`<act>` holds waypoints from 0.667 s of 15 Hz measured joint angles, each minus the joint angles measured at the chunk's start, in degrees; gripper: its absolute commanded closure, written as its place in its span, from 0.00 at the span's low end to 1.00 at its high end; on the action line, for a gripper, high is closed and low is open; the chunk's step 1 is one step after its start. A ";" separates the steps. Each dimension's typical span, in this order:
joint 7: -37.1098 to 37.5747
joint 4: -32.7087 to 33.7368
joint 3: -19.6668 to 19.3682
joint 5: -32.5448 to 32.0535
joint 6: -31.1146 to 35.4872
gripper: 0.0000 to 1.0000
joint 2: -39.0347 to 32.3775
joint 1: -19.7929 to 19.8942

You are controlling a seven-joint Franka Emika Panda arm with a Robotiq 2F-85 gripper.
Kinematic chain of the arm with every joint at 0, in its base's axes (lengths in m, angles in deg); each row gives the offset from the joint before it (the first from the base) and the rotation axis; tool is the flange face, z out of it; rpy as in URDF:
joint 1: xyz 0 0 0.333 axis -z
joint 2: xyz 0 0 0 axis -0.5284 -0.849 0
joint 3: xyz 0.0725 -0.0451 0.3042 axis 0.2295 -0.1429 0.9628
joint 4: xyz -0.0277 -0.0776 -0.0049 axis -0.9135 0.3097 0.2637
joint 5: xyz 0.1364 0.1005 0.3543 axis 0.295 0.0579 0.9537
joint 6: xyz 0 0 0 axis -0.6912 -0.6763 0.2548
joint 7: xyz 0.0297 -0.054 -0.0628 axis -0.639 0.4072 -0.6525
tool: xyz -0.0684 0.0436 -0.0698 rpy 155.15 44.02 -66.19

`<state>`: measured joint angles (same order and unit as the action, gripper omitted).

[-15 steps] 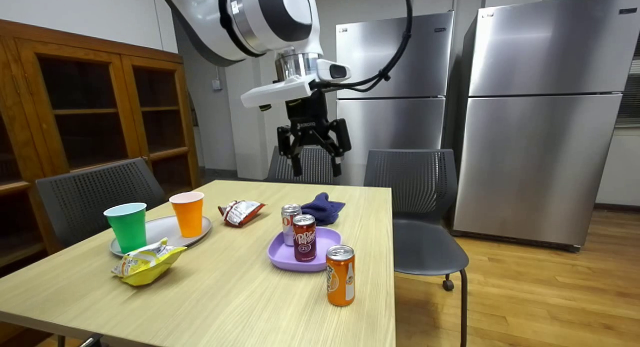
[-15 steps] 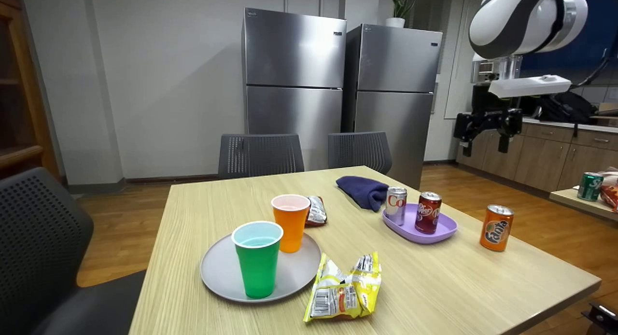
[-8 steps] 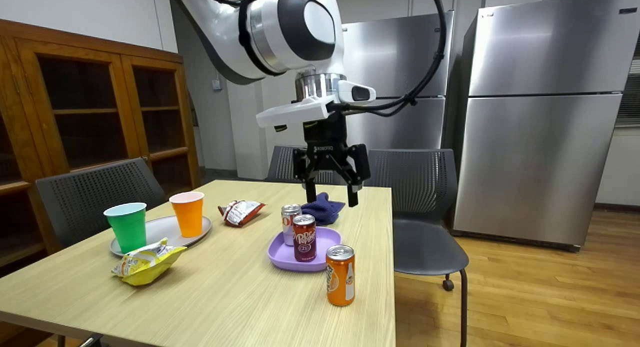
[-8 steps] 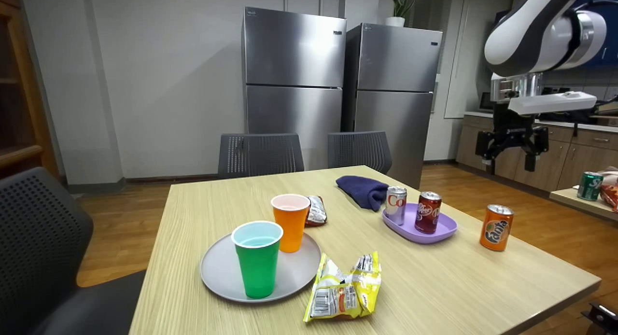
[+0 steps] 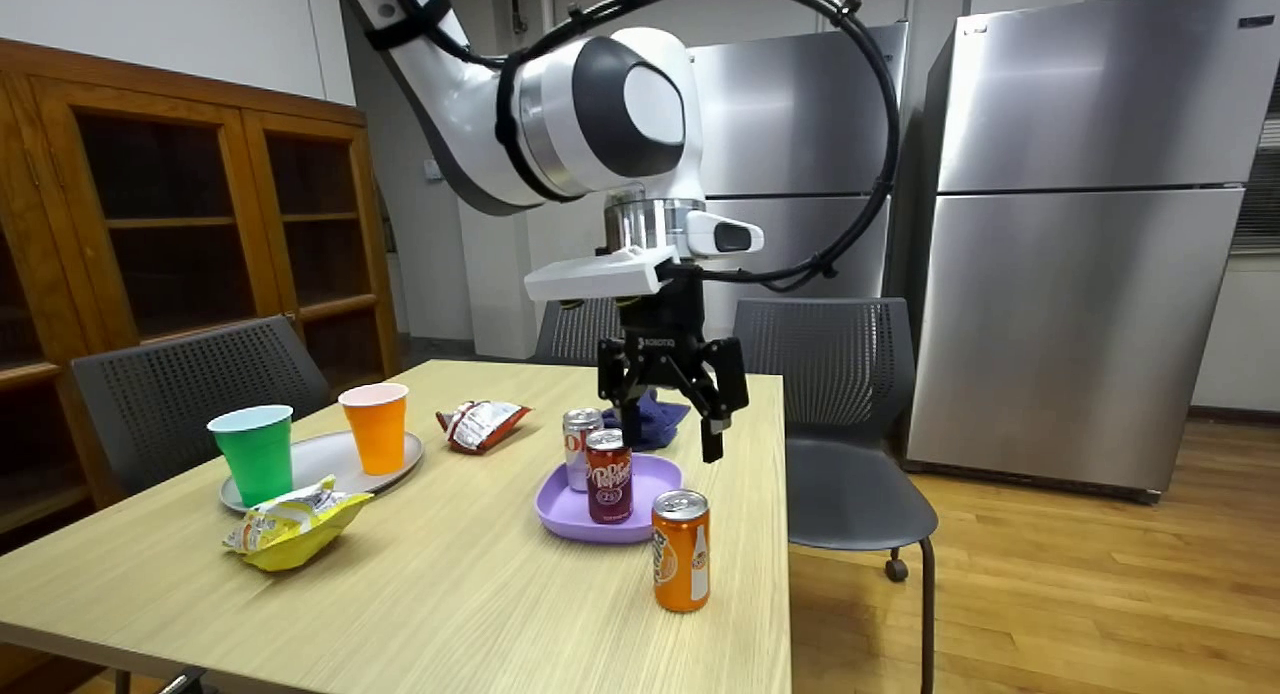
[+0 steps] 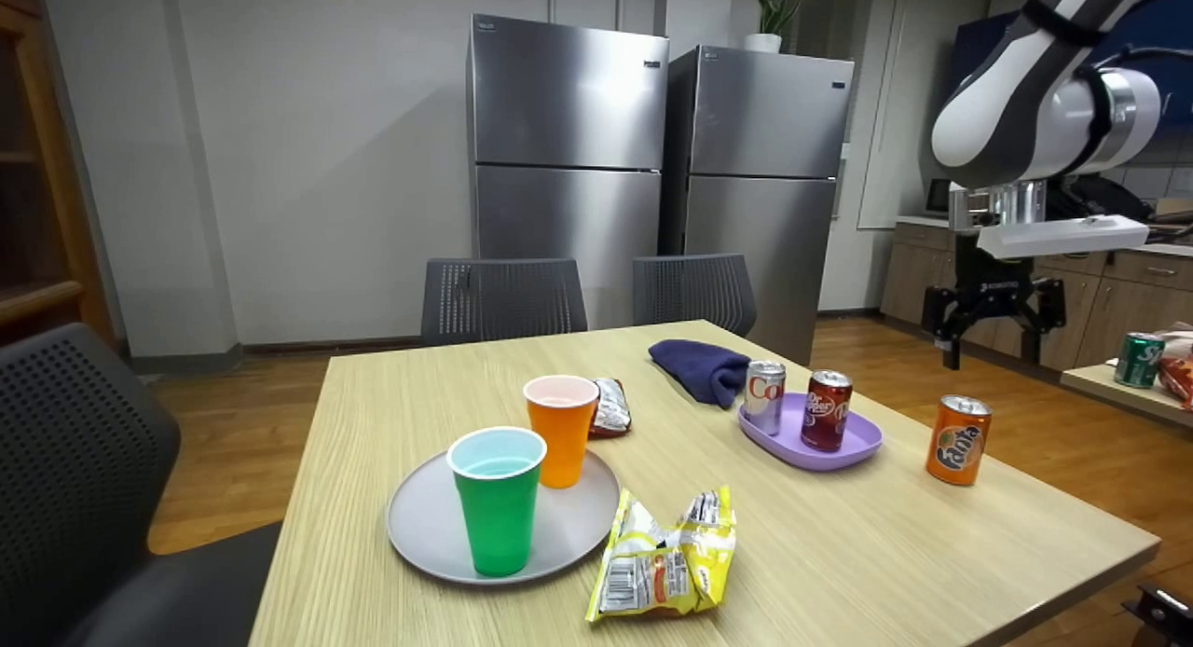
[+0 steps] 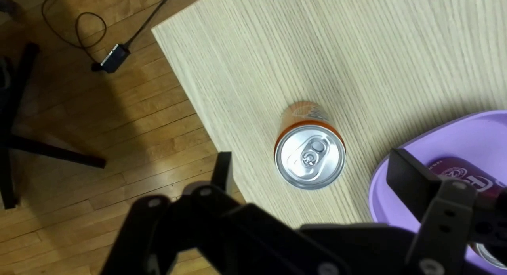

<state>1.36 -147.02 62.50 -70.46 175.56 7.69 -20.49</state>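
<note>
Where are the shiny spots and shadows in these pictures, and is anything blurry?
In an exterior view, the left fridge has a white glare on its top door; in the wrist view, the orange can has a gleaming metal lid, a dark shadow crosses the wooden floor, and the tool looks very dark, with soft, slightly blurry edges.

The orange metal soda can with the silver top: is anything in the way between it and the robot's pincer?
Nothing visible stands between the open black pincer and the orange metal soda can: in the wrist view its whole silver top shows uncovered. The rounded purple tray sits to one side.
</note>
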 measured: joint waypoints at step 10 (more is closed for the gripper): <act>3.54 0.01 -0.13 3.87 5.98 0.00 -5.20 0.00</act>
<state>4.90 -147.01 62.38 -66.58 181.54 2.49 -20.49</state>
